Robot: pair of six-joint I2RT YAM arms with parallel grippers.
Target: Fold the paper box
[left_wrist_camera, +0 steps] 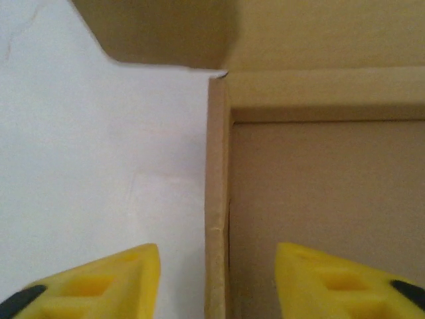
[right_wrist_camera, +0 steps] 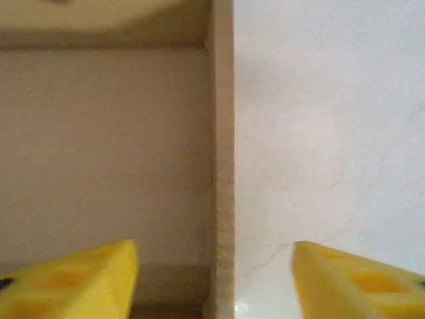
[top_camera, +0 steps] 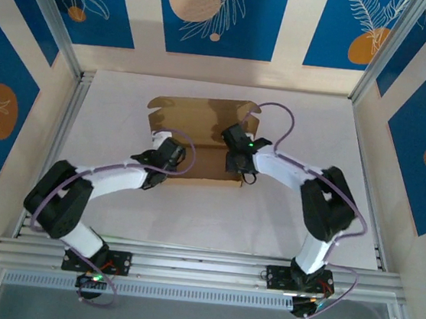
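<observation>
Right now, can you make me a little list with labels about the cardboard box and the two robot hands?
thing: paper box, plain brown cardboard
where: middle of the white table
box shape: side walls standing up, lid flap at the far side, not closed
left gripper: open, one yellow finger on each side of the left side wall, not squeezing it
right gripper: open, one yellow finger on each side of the right side wall, not squeezing it

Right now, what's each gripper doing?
Left gripper: open, straddling a wall of the box, holding nothing.
Right gripper: open, straddling the opposite wall, holding nothing.
</observation>
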